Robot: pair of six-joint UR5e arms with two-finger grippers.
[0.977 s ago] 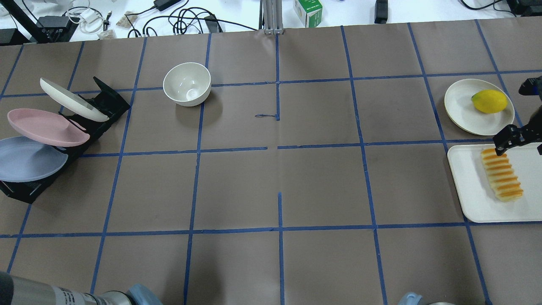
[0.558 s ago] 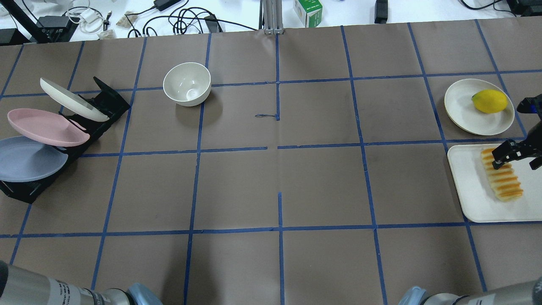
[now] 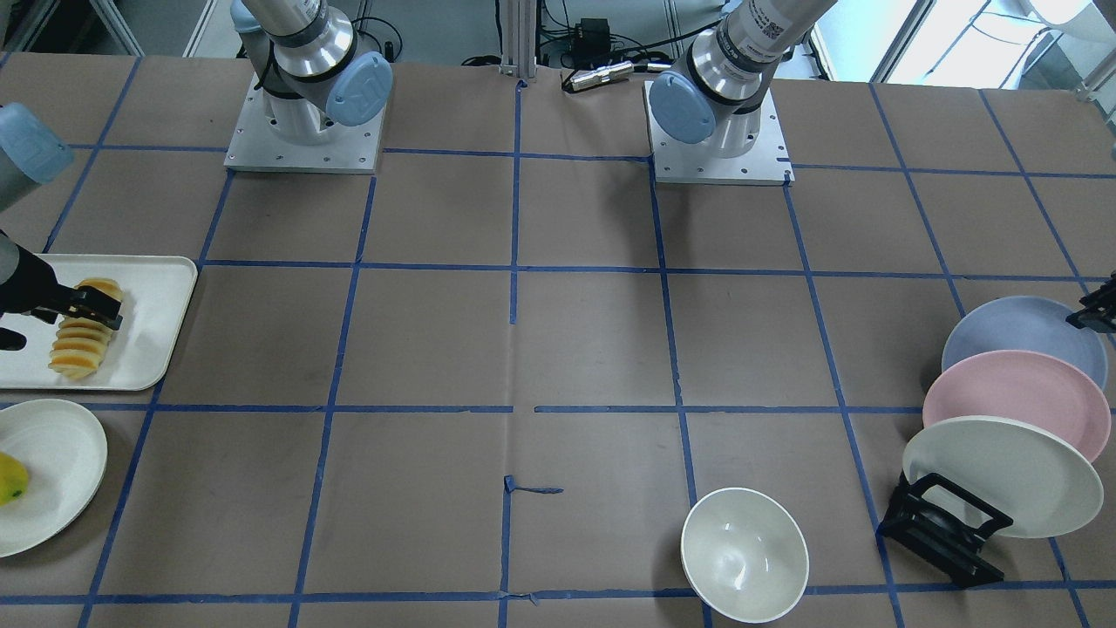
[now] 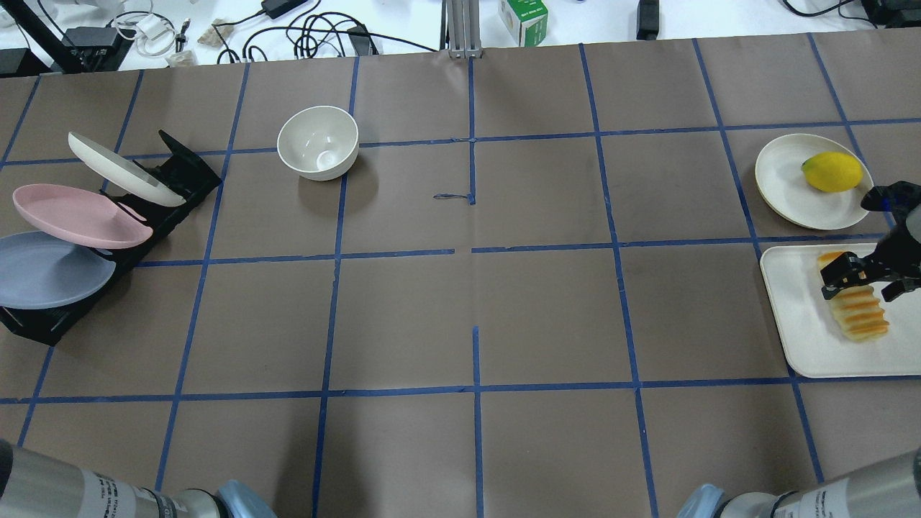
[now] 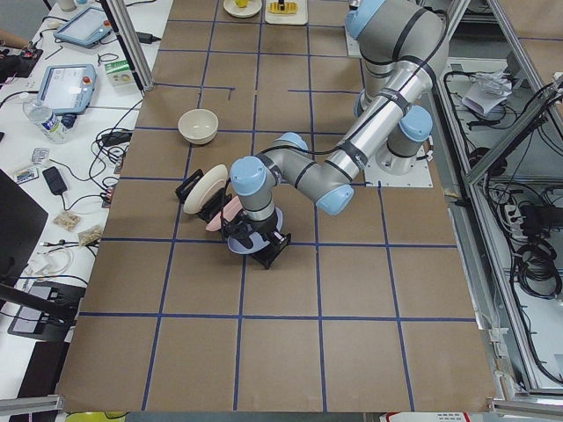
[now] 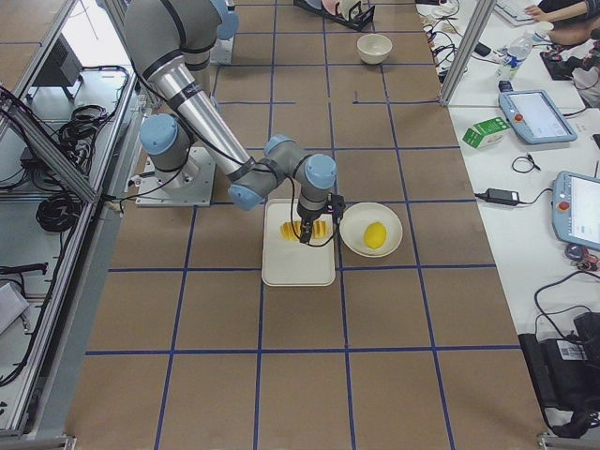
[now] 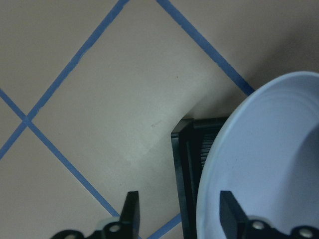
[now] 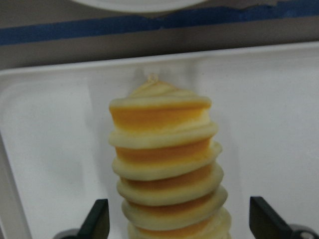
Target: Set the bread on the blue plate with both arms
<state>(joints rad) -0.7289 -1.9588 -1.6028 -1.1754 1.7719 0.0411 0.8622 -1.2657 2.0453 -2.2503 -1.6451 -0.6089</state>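
Note:
The bread [image 4: 858,316] lies on a white tray [image 4: 795,324] at the table's right end. My right gripper [image 4: 863,286] is open and low over the loaf's far half, one finger on each side. The right wrist view shows the bread [image 8: 167,164] between the spread fingers [image 8: 97,219]. The blue plate [image 4: 50,270] leans in the nearest slot of a black rack [image 4: 183,176] at the left end. My left gripper [image 7: 179,214] is open, with the jaws on either side of the blue plate's rim [image 7: 259,149]. It also shows at the front view's edge [image 3: 1100,311].
A pink plate [image 4: 75,216] and a cream plate [image 4: 122,169] lean in the same rack behind the blue one. A white bowl [image 4: 317,142] stands at the back left. A cream plate [image 4: 788,183] with a yellow fruit [image 4: 832,172] sits just beyond the tray.
My right gripper has moved toward the robot along the loaf, from its far end to over its far half, and has come lower. The plates and the bread have not moved.

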